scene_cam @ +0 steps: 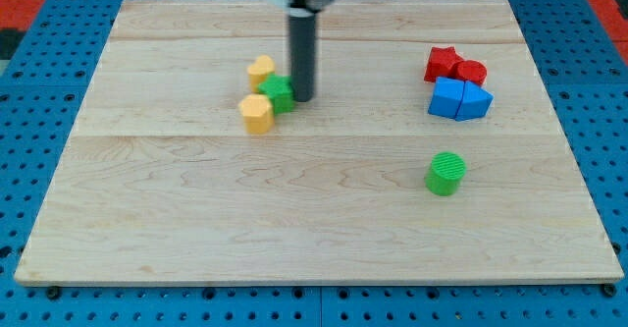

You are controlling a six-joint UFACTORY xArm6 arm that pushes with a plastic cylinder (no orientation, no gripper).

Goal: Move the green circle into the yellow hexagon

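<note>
Camera view has my tip (302,98) parked up in the left-hand cluster, right against the right side of a green block (278,92) whose shape I can't quite make out. There's no claw on this rig to be open or shut, just the rod. The thing I actually need, the green circle (446,173), sits alone well apart from the tip, off toward the view's right and bottom. The yellow hexagon (256,113) is just below-left of that other green block, with a second yellow block (261,70) above it. So I reckon the tip has to get round to the circle's far right side, then shove left and slightly up. The counter (324,229) looks bare along that line, and there's room before the right edge. The blue blocks (459,100) and red blocks (454,67) sit above the circle, clear of that route.
</note>
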